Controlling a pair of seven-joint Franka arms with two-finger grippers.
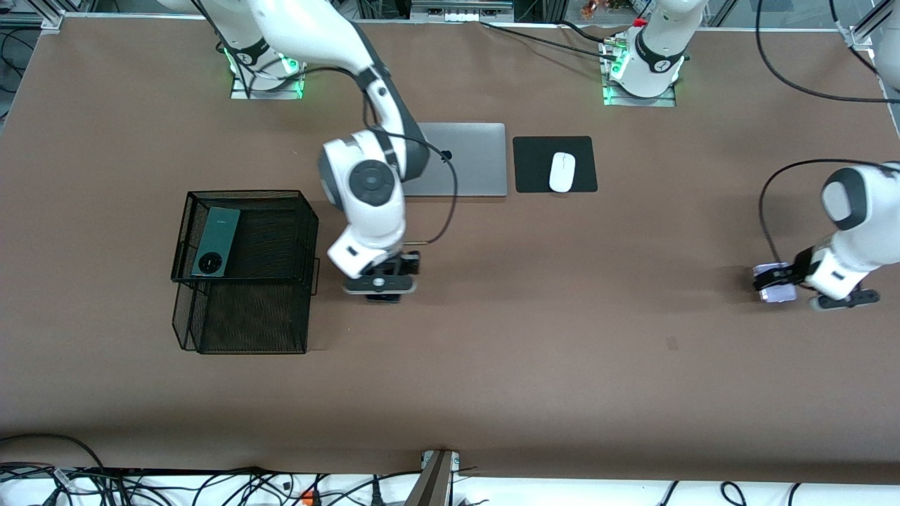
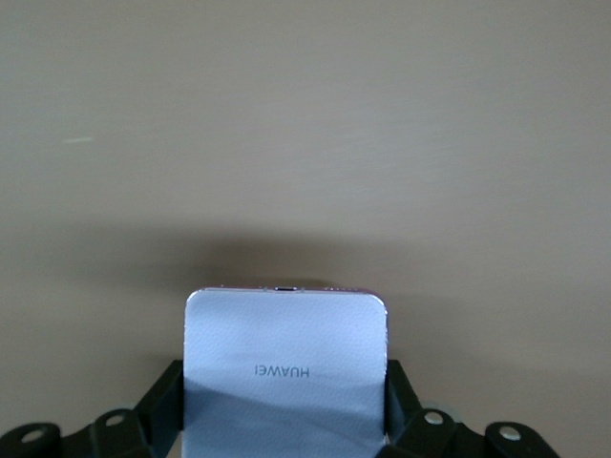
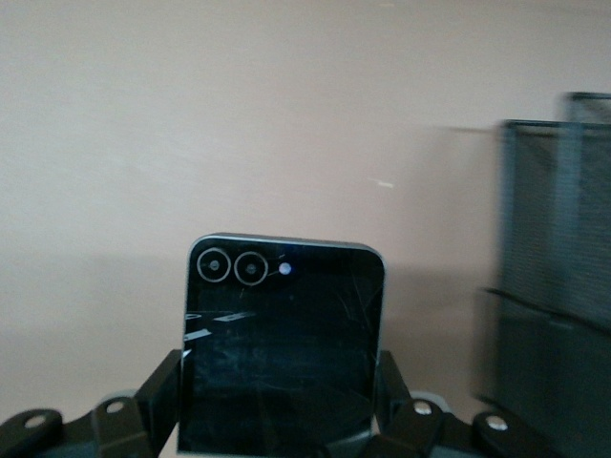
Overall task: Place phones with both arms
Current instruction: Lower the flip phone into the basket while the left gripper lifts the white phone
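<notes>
Two robot arms work a brown tabletop (image 1: 534,351), each carrying a small folding phone. The right gripper (image 1: 383,288) hangs well above the tabletop just beside the black wire basket (image 1: 246,270), its fingers (image 3: 162,386) clamped on the side edges of the black phone (image 3: 282,348), whose twin camera rings face the wrist camera. Gripped by its edges, the slab sits flat and level between the fingers, a hold that appears suited to sliding it over the basket's rim.

At the left arm's end of the tabletop, the left gripper (image 1: 773,282) holds the lilac-white phone (image 2: 286,372) in the same fashion, fingers (image 2: 399,391) closed on its two sides with the maker's name showing on the pale back. It hovers just above the surface, well apart from the basket.

The dark-green phone (image 1: 216,242) already lies in the basket's upper tier, its round camera ring toward the front camera, marking where the other two are probably headed. A closed silver laptop (image 1: 467,158) and a white mouse (image 1: 562,171) on a black pad (image 1: 534,165) sit between the arms' bases, clear of the work. The right arm looks closest to delivery; the left has the longer carry.
</notes>
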